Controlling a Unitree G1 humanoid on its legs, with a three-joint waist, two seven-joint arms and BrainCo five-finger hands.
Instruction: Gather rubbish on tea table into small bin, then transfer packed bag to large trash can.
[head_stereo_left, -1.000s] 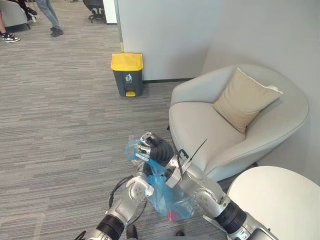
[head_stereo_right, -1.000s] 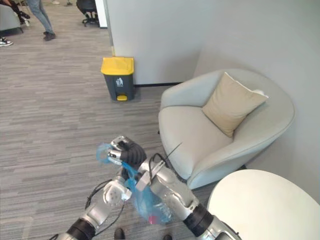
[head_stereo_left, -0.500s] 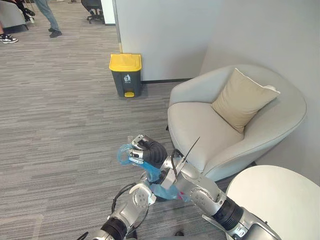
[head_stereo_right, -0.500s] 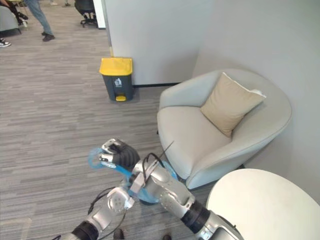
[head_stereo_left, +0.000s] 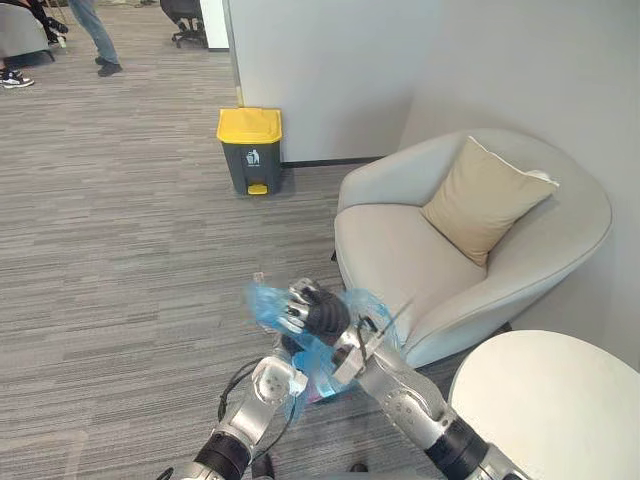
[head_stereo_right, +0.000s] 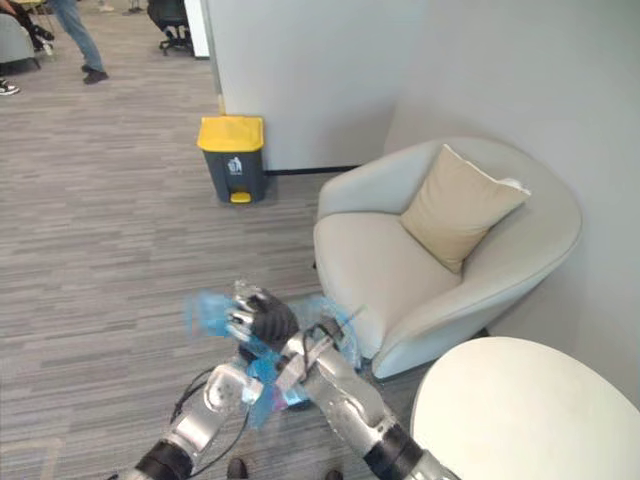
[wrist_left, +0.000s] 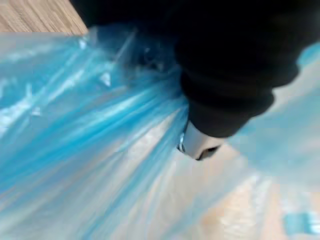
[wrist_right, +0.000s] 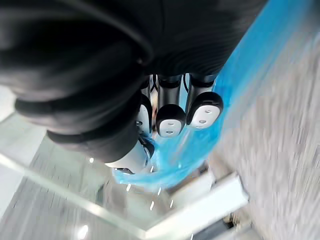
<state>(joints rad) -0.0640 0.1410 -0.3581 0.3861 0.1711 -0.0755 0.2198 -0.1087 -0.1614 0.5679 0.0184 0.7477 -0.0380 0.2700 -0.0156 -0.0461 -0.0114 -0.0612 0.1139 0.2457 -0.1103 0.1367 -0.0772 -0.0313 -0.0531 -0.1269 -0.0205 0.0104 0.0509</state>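
Blue film bag (head_stereo_left: 318, 362) hangs from the right hand (head_stereo_left: 315, 312), which is clamped on its gathered neck. Judged light, soft, slippery: grip the neck. Left hand (head_stereo_left: 275, 380), at 7 o'clock of it: state cannot be told.

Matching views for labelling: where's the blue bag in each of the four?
Left eye view: blue bag low centre, by the armchair.
Right eye view: bag low, left of centre.
Left wrist view: bag film against the dark cover.
Right wrist view: blue band beside the curled fingers.
Landmark: right hand clenched on it, in both eye views and its wrist view.
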